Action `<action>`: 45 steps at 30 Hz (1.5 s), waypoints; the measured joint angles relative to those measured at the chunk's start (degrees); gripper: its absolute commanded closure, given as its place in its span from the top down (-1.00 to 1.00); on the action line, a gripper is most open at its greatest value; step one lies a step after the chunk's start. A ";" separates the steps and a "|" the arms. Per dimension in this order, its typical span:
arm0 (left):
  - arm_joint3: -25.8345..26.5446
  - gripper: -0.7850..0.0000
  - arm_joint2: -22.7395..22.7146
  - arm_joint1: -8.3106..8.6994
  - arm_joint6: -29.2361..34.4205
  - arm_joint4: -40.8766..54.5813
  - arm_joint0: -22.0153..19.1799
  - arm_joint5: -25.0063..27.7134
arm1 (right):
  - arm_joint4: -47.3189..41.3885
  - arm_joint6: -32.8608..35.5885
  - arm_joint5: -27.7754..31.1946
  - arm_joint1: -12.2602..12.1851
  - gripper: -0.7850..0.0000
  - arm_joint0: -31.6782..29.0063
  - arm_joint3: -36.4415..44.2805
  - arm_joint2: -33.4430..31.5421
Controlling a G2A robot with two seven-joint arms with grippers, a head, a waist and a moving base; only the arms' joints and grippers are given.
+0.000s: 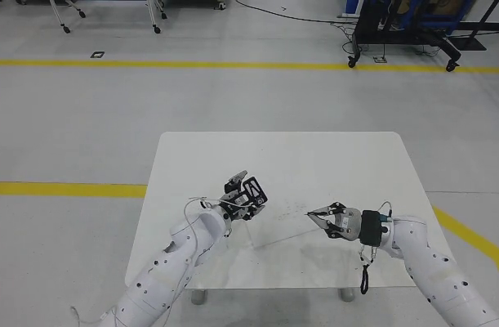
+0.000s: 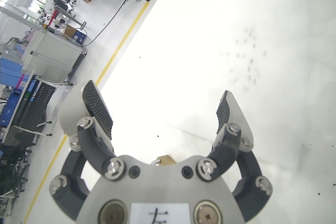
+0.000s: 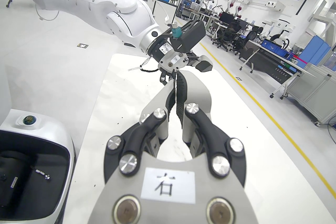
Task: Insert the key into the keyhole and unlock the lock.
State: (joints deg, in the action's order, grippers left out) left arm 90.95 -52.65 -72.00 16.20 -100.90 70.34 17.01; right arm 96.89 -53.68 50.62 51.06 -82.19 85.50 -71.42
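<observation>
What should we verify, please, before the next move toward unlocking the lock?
1. Left gripper open: ok.
2. Lock located: ok, a brassy piece peeks out by the left gripper's base.
3. Lock gripped: not ok, nothing sits between the open fingers.
4. Right gripper shut: ok.
5. Key in the right gripper: cannot tell.
6. Keyhole facing the right gripper: cannot tell, the lock is mostly hidden.
</observation>
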 measured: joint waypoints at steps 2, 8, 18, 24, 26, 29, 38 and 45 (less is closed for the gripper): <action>-0.02 1.00 0.02 0.00 0.02 -0.01 -0.01 0.01 | 0.01 0.00 0.00 0.00 -1.00 0.00 0.00 0.00; -5.44 1.00 -8.69 1.06 -9.04 12.41 0.03 10.39 | -0.98 -0.38 -0.50 0.23 -1.00 -0.17 0.10 0.23; -21.15 1.00 -11.88 3.95 -38.48 42.99 -3.86 41.13 | -38.33 5.55 5.59 3.75 -1.00 6.43 -3.44 10.15; -21.51 1.00 -10.03 4.21 -40.75 44.20 -4.43 40.99 | -48.39 7.47 7.44 4.25 -1.00 8.08 -3.76 9.91; -21.50 1.00 -10.03 4.21 -40.72 44.22 -4.43 40.99 | -47.25 7.40 7.39 4.24 -1.00 8.05 -3.76 9.92; -20.97 1.00 -9.82 4.17 -40.12 44.29 -4.28 40.38 | -47.28 7.39 7.38 4.24 -1.00 8.05 -3.76 9.92; -19.31 1.00 -4.63 3.03 -33.58 50.78 -4.74 40.95 | -56.56 25.02 0.85 6.66 -1.00 11.12 -5.42 17.81; -19.46 0.95 4.84 4.36 -24.32 75.53 -9.31 40.99 | -63.44 30.17 2.82 8.82 -1.00 14.19 -8.21 21.91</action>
State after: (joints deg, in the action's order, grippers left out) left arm 71.49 -47.81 -67.65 -8.12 -25.37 61.03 58.00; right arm 33.45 -23.51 53.44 59.88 -67.99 77.29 -49.51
